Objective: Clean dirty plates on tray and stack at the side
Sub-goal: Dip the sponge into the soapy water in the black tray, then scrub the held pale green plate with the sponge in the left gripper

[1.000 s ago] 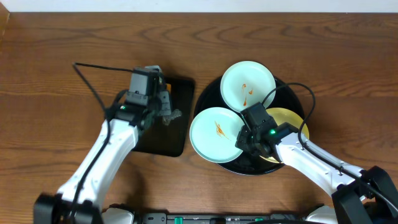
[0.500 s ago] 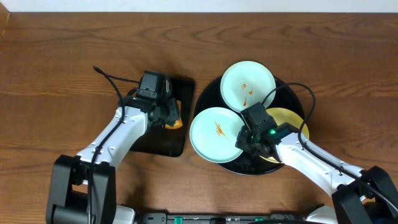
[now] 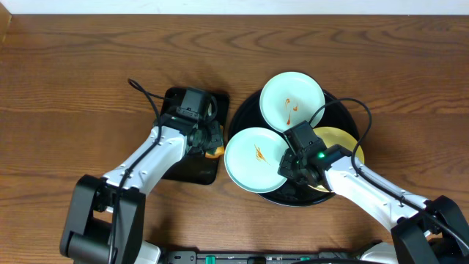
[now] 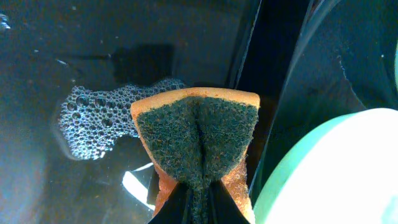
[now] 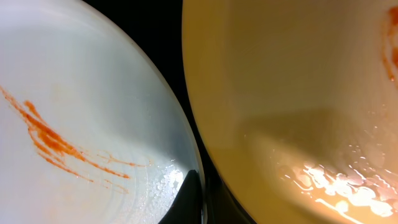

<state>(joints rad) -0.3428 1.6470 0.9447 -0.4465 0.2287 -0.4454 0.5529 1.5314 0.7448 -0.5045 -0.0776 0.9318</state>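
The round black tray (image 3: 246, 110) holds three plates. One mint-green plate (image 3: 292, 101) with small orange marks lies at the back. A second mint-green plate (image 3: 253, 160) with an orange-red smear (image 5: 56, 140) overhangs the tray's left rim. My right gripper (image 3: 287, 164) is shut on this plate's right edge, one finger (image 5: 189, 199) lying on its rim. The yellow plate (image 5: 298, 93) lies just right of it, partly under the right arm (image 3: 344, 143). My left gripper (image 3: 209, 145) is shut on an orange sponge (image 4: 198, 134) with a dark scouring face, beside the near plate's rim (image 4: 323, 174).
A rectangular black tray (image 3: 187, 167) lies left of the round one, with a patch of soap foam (image 4: 93, 121) on its wet floor. Bare wooden table (image 3: 88, 59) surrounds both. A black cable (image 3: 143, 94) loops behind the left arm.
My left arm has carried the sponge rightward from the middle of the rectangular tray to its right edge, close to the near mint-green plate. The right arm and the plates have stayed put.
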